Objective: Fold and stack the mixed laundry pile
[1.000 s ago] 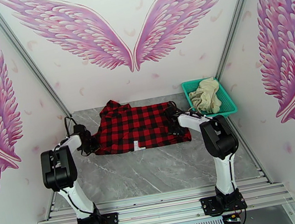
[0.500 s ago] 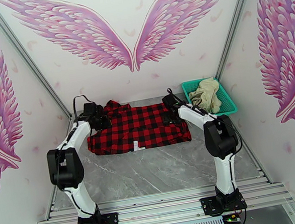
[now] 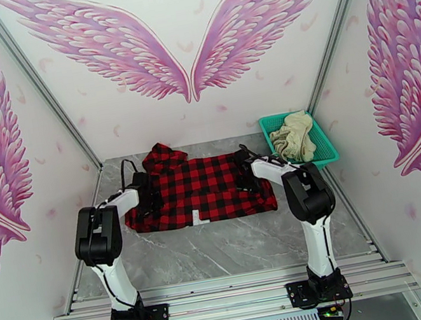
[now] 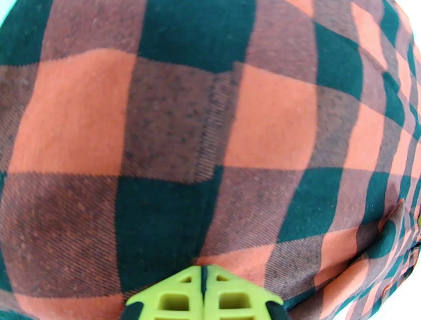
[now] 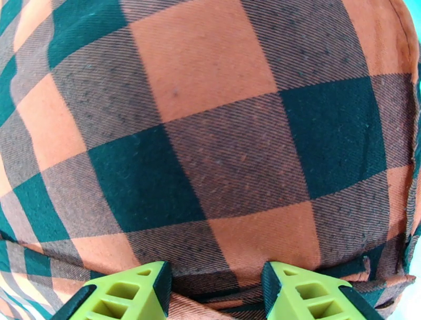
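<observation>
Red-and-black checked shirt [image 3: 202,188] is lying spread on the tabletop [image 3: 225,245] from above, with both arms reaching low, elbows bent, over its side edges, likely readying a fold. The cream garment [image 3: 293,134] is sitting in the basket [image 3: 328,152]. At its wrist, your left gripper [image 4: 202,295] is pressing its fingertips together against the cloth. Your right gripper [image 5: 216,295] is standing spread over the fabric.

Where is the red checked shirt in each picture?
Top external: red checked shirt flat on the grey table, left of the teal basket.
Left wrist: close up, beyond the shut left end effector.
Right wrist: close up, beyond the open right end effector.
Shared landmark: the shirt's checks.
</observation>
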{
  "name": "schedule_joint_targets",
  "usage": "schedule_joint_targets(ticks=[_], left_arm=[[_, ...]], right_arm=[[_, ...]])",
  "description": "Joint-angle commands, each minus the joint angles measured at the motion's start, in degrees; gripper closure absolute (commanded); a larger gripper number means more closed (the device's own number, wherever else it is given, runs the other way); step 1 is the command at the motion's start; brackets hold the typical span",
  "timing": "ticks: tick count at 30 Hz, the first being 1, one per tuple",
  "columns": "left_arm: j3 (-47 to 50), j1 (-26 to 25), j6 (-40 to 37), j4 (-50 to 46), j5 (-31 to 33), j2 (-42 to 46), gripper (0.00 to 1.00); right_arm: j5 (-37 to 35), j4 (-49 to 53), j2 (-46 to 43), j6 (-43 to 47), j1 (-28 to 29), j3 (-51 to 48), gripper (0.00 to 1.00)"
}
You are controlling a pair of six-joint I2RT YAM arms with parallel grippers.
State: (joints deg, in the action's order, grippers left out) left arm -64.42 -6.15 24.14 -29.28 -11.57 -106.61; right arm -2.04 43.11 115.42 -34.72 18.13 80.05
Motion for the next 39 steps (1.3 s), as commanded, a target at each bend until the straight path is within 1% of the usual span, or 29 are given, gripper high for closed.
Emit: schedule_joint_targets(ticks=[1,6,9,12,15,17,20,22,25,28,30,33,36,39], left_arm=[[8.1,0.8,3.8,-2.7,3.1,6.3,1.0],[18.1,0.5,8.4,-1.8,2.6,14.9,1.0],[20.8,0.1,9.0,-2.4,3.0,17.8,1.0],[22.0,0.2,9.4,-4.0,3.9,21.2,1.0],[20.9,0.3,8.9,-5.6,4.0,23.6,0.99],[18.4,0.2,7.7,-6.9,4.1,24.2,0.97],[12.0,-0.1,5.0,-8.6,3.8,23.0,0.96],[6.9,-0.4,2.7,-8.1,1.6,20.7,0.95],[0.2,-1.0,-0.1,-6.5,-0.8,14.6,0.94],[-6.1,-1.0,-2.5,-4.5,-0.6,7.4,0.95],[-12.5,-1.0,-3.8,-4.6,-1.1,1.9,0.95],[-21.7,-1.1,-3.7,-6.0,-1.7,-6.4,0.96],[-28.2,-1.1,-1.6,-5.5,-2.2,-13.0,0.97],[-33.5,-1.0,1.0,-6.4,-0.8,-18.7,0.98]], right_arm=[[-1.1,4.3,-4.1,-3.5,0.2,-9.1,0.47],[-2.5,3.0,-12.2,-6.3,2.4,-20.4,0.47],[-3.4,3.4,-15.0,-8.2,4.6,-24.0,0.47],[-3.9,3.4,-16.4,-9.5,6.7,-25.5,0.47],[-5.1,4.5,-16.7,-9.2,6.9,-24.0,0.47],[-6.8,6.2,-16.9,-7.6,6.9,-20.4,0.46],[-9.1,8.6,-16.3,-3.8,6.8,-12.8,0.46],[-10.5,9.8,-14.9,-1.5,6.8,-7.7,0.45],[-9.4,7.6,-11.6,1.6,6.6,-1.7,0.45],[-8.2,6.6,-5.2,3.6,6.0,4.6,0.45],[-8.0,6.9,-0.7,4.7,5.3,9.2,0.46],[-7.8,7.5,5.1,5.6,3.6,15.3,0.46],[-6.3,8.7,10.5,5.6,1.3,20.7,0.46],[-5.7,10.7,15.0,5.8,-0.5,25.1,0.46]])
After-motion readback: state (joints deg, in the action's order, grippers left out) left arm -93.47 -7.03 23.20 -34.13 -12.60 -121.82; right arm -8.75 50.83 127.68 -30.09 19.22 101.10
